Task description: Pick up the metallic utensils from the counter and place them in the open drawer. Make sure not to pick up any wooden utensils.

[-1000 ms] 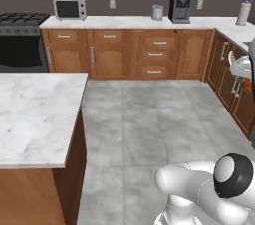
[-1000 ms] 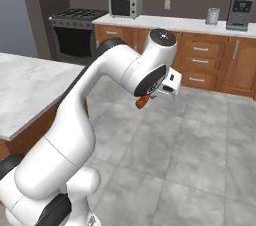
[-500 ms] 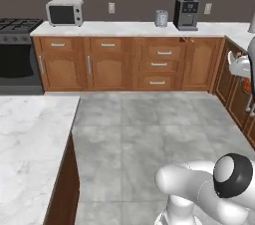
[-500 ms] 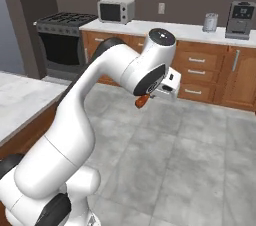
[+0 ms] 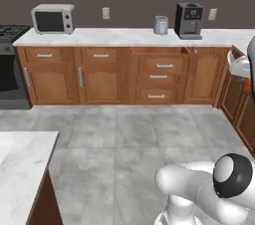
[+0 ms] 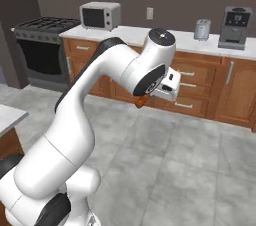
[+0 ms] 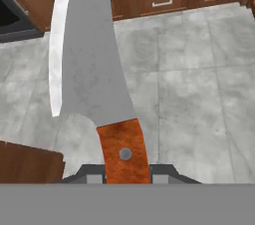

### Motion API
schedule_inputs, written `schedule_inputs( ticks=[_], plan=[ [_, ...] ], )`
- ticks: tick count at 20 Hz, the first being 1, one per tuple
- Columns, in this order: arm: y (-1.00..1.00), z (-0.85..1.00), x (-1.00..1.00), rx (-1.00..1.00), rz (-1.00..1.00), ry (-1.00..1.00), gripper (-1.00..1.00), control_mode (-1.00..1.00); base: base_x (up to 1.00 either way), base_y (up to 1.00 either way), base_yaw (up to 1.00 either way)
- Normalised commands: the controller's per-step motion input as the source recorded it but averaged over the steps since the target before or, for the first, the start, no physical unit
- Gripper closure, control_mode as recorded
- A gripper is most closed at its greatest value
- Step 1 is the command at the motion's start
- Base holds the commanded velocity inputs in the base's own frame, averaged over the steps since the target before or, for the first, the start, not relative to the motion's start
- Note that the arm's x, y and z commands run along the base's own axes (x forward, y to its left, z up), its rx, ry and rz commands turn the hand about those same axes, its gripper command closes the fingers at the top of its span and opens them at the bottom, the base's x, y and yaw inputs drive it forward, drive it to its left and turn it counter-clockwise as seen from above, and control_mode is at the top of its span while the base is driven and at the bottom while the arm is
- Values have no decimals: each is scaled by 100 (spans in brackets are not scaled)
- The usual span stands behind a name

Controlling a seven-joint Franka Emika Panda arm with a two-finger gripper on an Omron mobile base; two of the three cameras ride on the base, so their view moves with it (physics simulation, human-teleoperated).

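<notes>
Gripper [image 7: 127, 175] clamped on knife [image 7: 92, 64] by its reddish-brown handle, grey blade sticking out over the tiled floor [image 7: 199, 79], in front of the drawer stack [image 5: 157, 78].

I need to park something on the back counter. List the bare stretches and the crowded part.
The back counter is bare between the microwave and the steel canister, and again right of the coffee machine. Canister and coffee machine stand close together: crowded there. The gripper holds a knife.
</notes>
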Motion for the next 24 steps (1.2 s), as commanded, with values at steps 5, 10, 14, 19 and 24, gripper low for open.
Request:
schedule_inputs(
  ticks=[5, 10, 14, 19, 24],
  plan=[
    [0, 0, 0, 0, 0, 0, 100, 100, 100, -63, 0],
    [0, 0, 0, 0, 0, 0, 100, 100, 100, -57, 1],
    [0, 0, 0, 0, 0, 0, 100, 100, 100, -36, 7],
    [0, 0, 0, 0, 0, 0, 100, 100, 100, -6, 13],
    [0, 0, 0, 0, 0, 0, 100, 100, 100, -1, 15]
  ],
)
